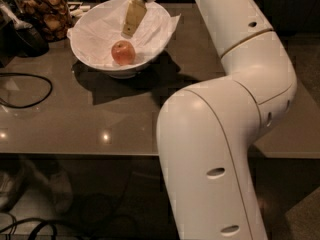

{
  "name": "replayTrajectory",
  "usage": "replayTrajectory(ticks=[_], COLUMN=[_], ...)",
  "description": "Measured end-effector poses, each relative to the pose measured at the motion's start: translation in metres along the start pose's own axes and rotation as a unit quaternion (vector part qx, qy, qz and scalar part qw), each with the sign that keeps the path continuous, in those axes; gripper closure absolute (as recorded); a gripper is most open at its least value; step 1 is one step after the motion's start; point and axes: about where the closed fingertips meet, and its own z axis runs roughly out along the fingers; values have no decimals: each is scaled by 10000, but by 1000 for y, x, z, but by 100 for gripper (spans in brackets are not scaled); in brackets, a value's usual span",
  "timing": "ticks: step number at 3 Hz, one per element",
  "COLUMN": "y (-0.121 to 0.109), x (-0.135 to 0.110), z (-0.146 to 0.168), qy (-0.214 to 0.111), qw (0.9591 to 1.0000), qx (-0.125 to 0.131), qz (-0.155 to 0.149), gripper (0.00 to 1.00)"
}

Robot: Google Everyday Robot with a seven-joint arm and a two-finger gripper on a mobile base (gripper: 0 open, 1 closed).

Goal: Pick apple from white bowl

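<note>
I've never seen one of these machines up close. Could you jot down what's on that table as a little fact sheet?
Apple: lying in the white bowl, on crinkled paper
Tool: over the bowl, just behind the apple, seemingly not touching it
Arm: large, white, reaching in from the right foreground
Nearby: jar of cookies left of the bowl; black cable on the table

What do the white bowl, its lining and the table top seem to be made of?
White bowl: perhaps glazed ceramic, smooth and rigid; plastic is possible. Lining: thin crinkled paper, matte. Table top: hard, polished, brownish; it mirrors small lights. The gripper hangs over the bowl, apart from the apple.
</note>
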Motion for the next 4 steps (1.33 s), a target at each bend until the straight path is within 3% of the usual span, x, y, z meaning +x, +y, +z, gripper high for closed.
replayTrajectory(ticks=[4], y=[-9], x=[-7], z=[39], qy=[-212], qw=[9993], qx=[-245], qz=[186], gripper=[22])
